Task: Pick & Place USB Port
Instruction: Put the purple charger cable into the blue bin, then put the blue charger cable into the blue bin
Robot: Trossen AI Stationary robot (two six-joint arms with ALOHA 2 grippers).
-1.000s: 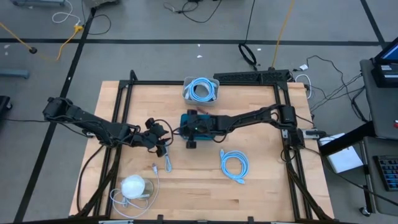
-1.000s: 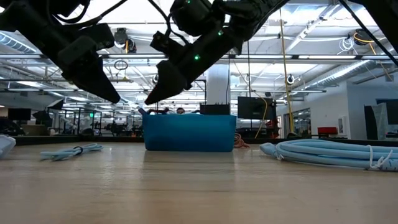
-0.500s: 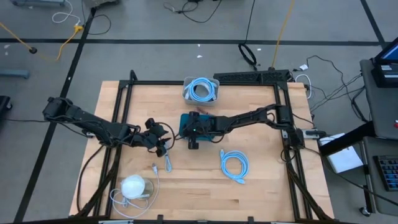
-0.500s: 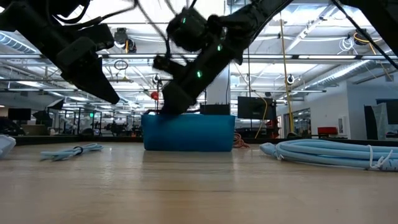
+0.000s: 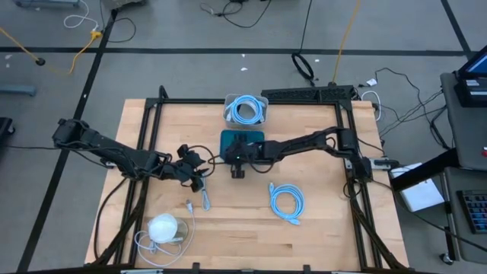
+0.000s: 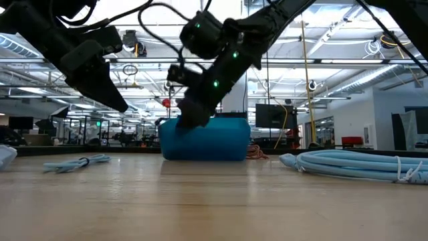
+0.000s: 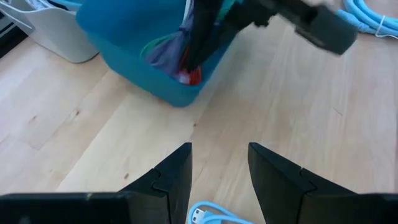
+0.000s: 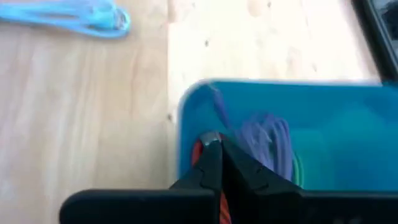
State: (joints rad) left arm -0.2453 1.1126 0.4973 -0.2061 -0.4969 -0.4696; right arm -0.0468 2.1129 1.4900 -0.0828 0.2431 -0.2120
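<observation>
Fingers of the right gripper reach, pressed together, into the blue bin at mid-surface from above. Low down, the bin tips. Left gripper fingers stand apart (empty) facing the bin. Right wrist: red and purple cables inside.

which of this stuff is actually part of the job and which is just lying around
In the job:
- blue bin
- cables inside it
- right gripper, shut, reaching into the bin
- left gripper, waiting nearby

Lying about:
- white bin of coiled cable
- blue cable coil
- white round thing
- small cable
</observation>
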